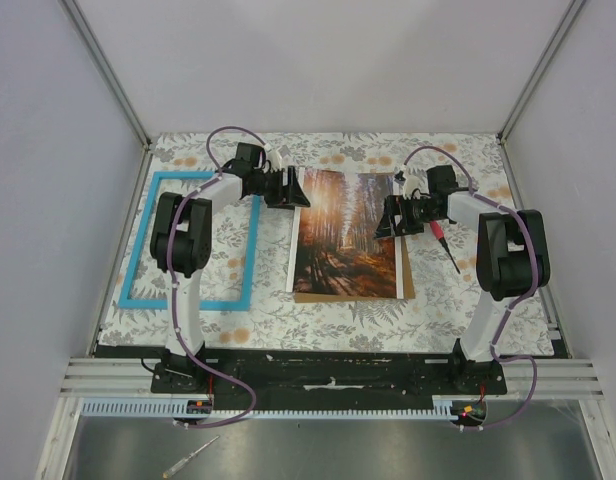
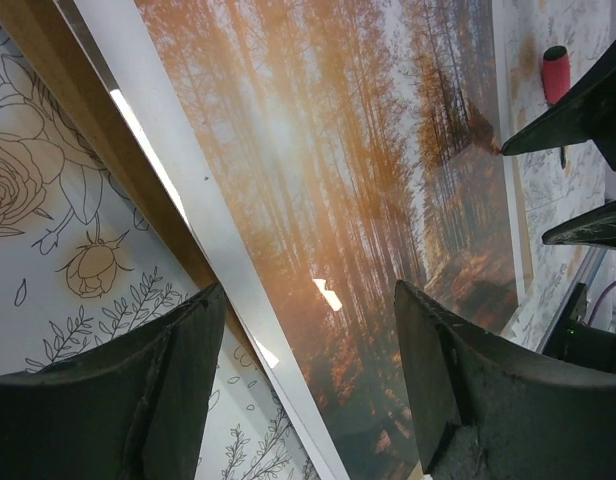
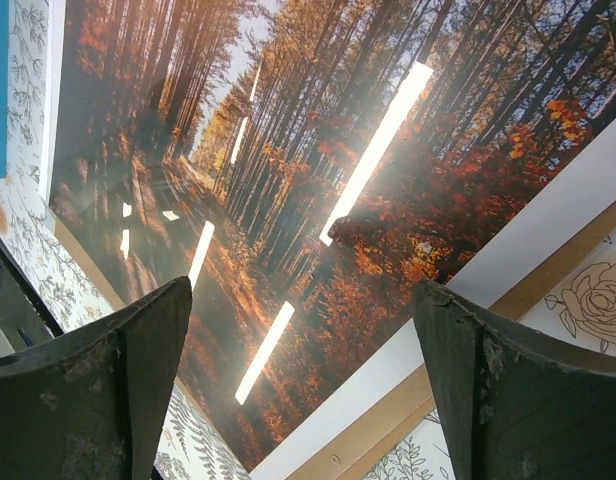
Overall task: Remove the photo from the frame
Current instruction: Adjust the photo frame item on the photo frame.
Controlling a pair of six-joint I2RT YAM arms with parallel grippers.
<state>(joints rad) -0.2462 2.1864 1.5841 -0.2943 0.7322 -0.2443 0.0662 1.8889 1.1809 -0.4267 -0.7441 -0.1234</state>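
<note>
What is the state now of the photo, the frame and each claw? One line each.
photo: out of the frame, lying face up.
frame: empty, lying flat, left of the photo.
left claw: open, at the photo's left edge.
right claw: open, at the photo's right edge.

1. No text, label, brand name or number can be read in any of the three views.
2. The photo (image 1: 348,235) shows only forest, with no caption, and the frame (image 1: 138,265) is plain blue.
3. The table cover (image 1: 388,310) carries drawn flowers and leaves — no words.
</note>
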